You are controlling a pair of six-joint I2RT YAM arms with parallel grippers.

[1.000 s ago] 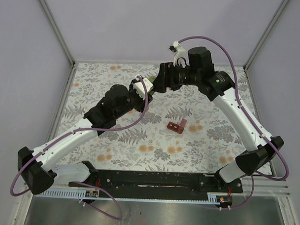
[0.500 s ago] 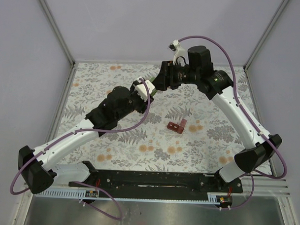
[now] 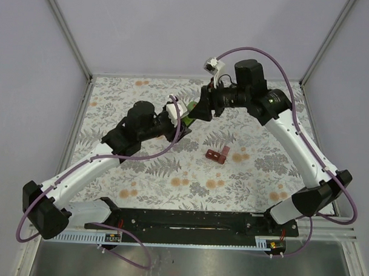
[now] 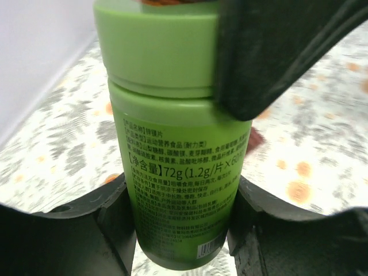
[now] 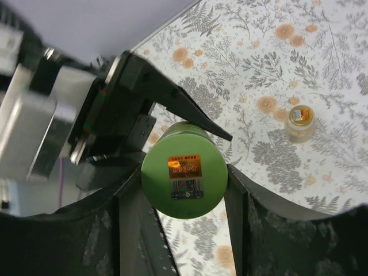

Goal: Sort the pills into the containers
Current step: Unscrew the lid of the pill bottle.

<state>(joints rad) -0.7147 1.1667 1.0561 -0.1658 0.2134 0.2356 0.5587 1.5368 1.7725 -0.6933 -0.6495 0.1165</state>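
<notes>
Clearly the left hand (image 4: pixel 181 207) is clamped partway closed around the lower body of the green bottle (image 4: pixel 172 132), held above the far middle of the tabletop (image 3: pixel 147 173). The right hand (image 5: pixel 183 192) has its fingers pressed against either side of the bottle's cap (image 5: pixel 184 167).

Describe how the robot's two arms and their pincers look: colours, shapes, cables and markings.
Both the left arm and the right arm have smooth white tubular links joined by bulky black joint housings. A purple cable loops along each arm. A small white block sits near each wrist. The left pincer and right pincer each have two broad matte-black fingers.
</notes>
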